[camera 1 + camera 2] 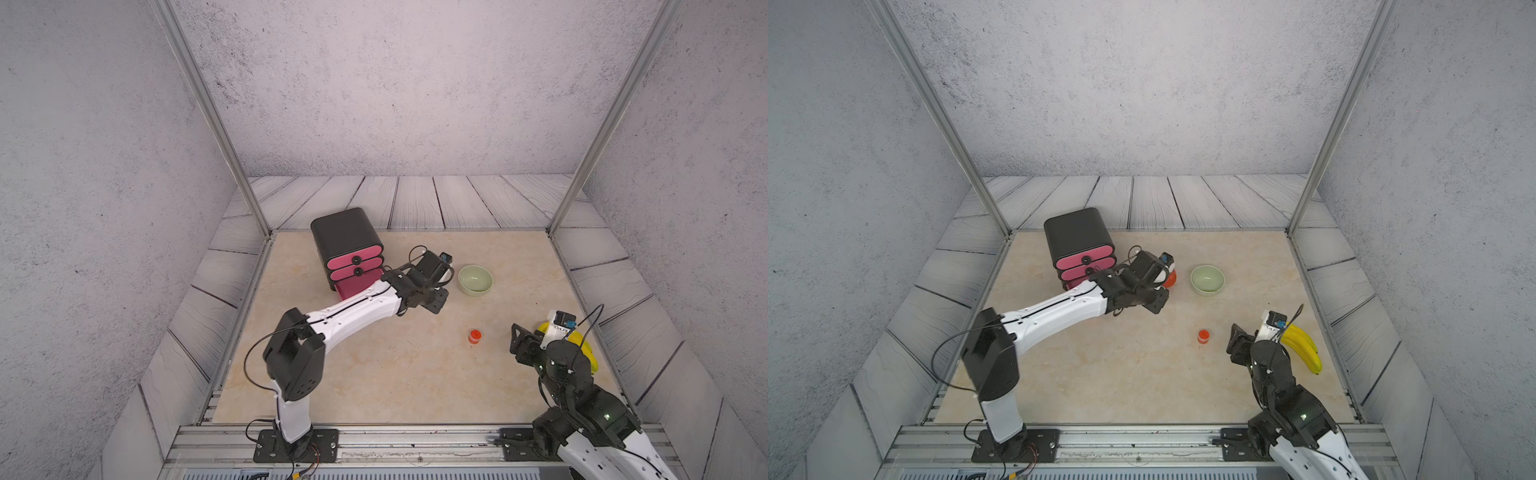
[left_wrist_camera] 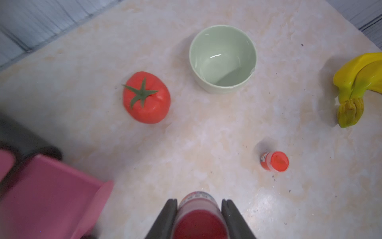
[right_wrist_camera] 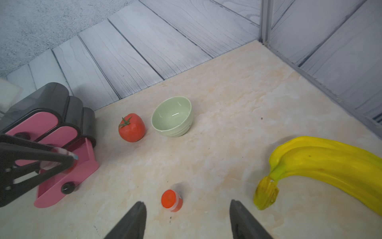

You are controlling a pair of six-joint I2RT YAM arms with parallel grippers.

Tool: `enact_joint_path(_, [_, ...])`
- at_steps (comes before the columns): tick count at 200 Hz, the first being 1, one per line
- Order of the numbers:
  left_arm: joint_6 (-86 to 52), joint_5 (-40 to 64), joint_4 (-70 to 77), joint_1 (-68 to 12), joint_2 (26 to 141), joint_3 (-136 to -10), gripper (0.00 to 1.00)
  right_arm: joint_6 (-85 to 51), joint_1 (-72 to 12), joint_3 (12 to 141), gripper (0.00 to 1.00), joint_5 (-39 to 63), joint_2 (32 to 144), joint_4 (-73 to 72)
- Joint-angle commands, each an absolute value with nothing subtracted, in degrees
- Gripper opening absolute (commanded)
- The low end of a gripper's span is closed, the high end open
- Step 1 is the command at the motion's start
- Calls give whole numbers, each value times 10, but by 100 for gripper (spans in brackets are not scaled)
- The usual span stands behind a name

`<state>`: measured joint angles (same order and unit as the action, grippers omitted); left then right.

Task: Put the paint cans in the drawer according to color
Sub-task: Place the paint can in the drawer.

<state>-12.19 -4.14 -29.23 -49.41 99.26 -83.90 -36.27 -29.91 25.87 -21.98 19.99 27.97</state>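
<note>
Pinching red can in left gripper; needing a hop over drawer beside it, then drop; holding right gripper wide.

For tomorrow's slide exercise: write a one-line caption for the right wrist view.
Open right hand facing an orange can, with tomato, bowl and banana beyond, and the bottom drawer pulled out.
</note>
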Motion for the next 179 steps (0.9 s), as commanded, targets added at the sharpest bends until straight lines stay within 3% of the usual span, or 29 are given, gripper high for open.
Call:
enact_joint_path(1, [-137, -118, -290, -448, 910, -717, 30, -367, -297, 250, 68, -142, 248, 190])
enact_joint_path(43, [-154, -142, -167, -316, 823, -559, 30, -358, -297, 258, 68, -131, 301, 158])
enact_joint_path(121, [-178, -101, -119, -233, 945, -589, 31, -356, -296, 270, 68, -147, 314, 182])
enact_joint_path(135, [-177, -103, -117, -231, 959, -596, 35, -356, -297, 268, 68, -155, 306, 187])
enact_joint_path(155, [-179, -93, -120, -228, 978, -606, 50, -358, -296, 267, 68, -155, 308, 189])
enact_joint_path(179, [-192, -86, -134, -224, 976, -608, 60, -355, -297, 270, 68, -139, 319, 188])
